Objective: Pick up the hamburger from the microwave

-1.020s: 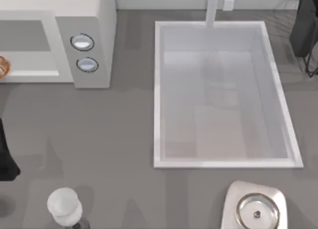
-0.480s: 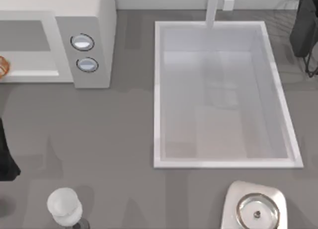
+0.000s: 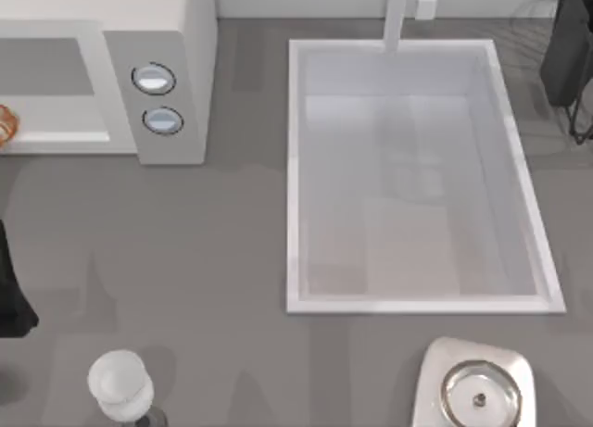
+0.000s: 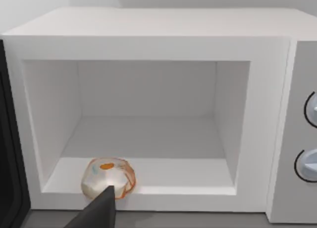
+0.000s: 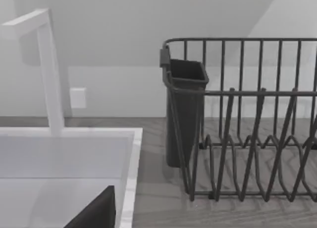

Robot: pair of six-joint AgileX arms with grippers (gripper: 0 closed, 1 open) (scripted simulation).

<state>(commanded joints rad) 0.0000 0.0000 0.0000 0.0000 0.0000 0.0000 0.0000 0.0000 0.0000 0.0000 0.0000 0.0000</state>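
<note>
The white microwave (image 4: pixel 267 114) stands open, its dark door (image 4: pixel 9 154) swung out to one side. The hamburger (image 4: pixel 108 177), a small round orange-brown item, lies at the front edge of the cavity floor. A dark part of my left gripper (image 4: pixel 100 210) hangs just in front of it, a little apart. In the top view the microwave (image 3: pixel 176 38) is at the back left, the hamburger (image 3: pixel 5 124) sits at the left edge, and my left arm (image 3: pixel 11 293) is at the left edge in front of it. A dark part of my right gripper (image 5: pixel 96 210) faces the sink and rack.
A white sink basin (image 3: pixel 295 177) with a faucet (image 3: pixel 397 15) fills the middle. A dark wire dish rack (image 5: pixel 247 139) with a cutlery holder (image 5: pixel 184 109) stands at the back right. A white wine glass (image 3: pixel 120 385) is at the front left and a metal dish (image 3: pixel 477 390) at the front right.
</note>
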